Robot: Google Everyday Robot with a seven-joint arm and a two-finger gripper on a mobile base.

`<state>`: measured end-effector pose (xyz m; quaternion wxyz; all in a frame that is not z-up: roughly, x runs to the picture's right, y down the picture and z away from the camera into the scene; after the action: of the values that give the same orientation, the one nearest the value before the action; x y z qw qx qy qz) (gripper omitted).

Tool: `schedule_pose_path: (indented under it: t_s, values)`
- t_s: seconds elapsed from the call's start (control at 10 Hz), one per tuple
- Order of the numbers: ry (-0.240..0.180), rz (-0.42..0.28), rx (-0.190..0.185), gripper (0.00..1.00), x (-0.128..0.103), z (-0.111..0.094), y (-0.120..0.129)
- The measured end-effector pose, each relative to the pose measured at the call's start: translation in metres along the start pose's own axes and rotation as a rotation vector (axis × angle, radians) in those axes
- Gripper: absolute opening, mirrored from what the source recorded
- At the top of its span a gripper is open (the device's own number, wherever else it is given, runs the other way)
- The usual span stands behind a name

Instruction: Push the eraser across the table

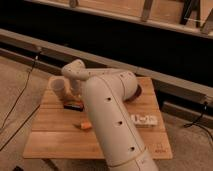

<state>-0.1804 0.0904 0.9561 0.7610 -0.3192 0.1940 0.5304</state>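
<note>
The eraser [73,105], a small dark flat block with an orange-red edge, lies on the left part of the light-brown plank table [55,140]. My thick beige arm rises from the front, bends at the elbow and reaches left. Below its wrist the gripper [75,94] hangs shut, just above and behind the eraser. Whether it touches the eraser is hidden by the arm.
A pale cylindrical object [59,85] stands at the table's far left. A small orange carrot piece [85,125] lies in front of the eraser. A white labelled tube [145,120] lies on the right, with a dark round thing [137,93] behind the elbow. Cables run over the floor at left.
</note>
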Motion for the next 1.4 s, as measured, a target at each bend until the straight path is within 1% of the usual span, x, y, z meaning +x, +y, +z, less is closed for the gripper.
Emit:
schedule_pose_path:
  t_s: [0.2,0.3,0.6,0.8,1.1,1.3,1.4]
  values:
    - [0.014,-0.022,-0.013,0.00,0.013,0.005,0.016]
    - [0.019,-0.031,-0.014,0.00,0.017,0.006,0.021]
    - [0.051,-0.072,-0.012,0.00,0.036,0.019,0.042]
    - [0.076,-0.099,-0.012,0.00,0.048,0.028,0.060]
    - [0.093,-0.120,-0.010,0.00,0.059,0.035,0.083]
    - [0.096,-0.137,-0.003,0.00,0.062,0.036,0.099]
    - [0.095,-0.144,0.002,0.00,0.064,0.036,0.115]
